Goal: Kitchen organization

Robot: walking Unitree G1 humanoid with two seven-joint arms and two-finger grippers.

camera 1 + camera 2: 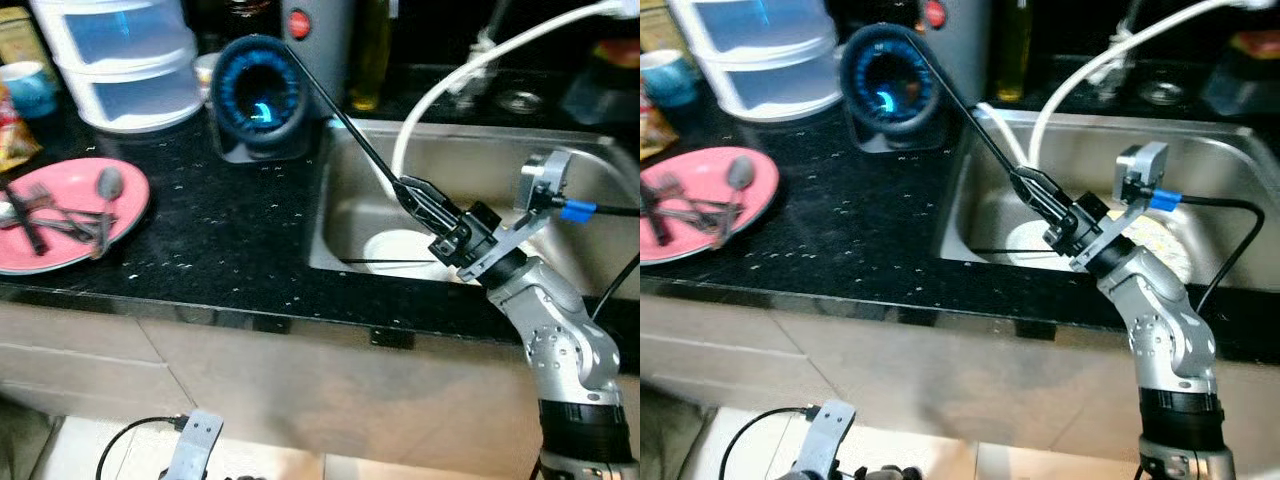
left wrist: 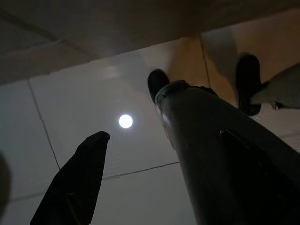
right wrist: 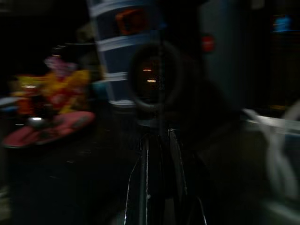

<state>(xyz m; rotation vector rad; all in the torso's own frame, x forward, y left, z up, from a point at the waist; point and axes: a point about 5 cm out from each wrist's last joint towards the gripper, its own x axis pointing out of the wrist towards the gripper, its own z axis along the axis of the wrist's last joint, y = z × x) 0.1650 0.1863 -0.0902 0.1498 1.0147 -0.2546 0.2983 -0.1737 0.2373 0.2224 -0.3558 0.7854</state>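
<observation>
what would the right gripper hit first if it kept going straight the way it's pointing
Probably the round blue-glowing device on the black counter. The right gripper, over the sink, already holds a thin black rod reaching towards it. Depth is unclear.

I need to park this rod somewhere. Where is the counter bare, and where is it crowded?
Bare: the black counter between the pink plate and the sink, in front of the thin black rod held by the right gripper. Crowded: the plate carries cutlery, the plastic drawers fill the back left corner, and a white plate lies in the sink.
</observation>
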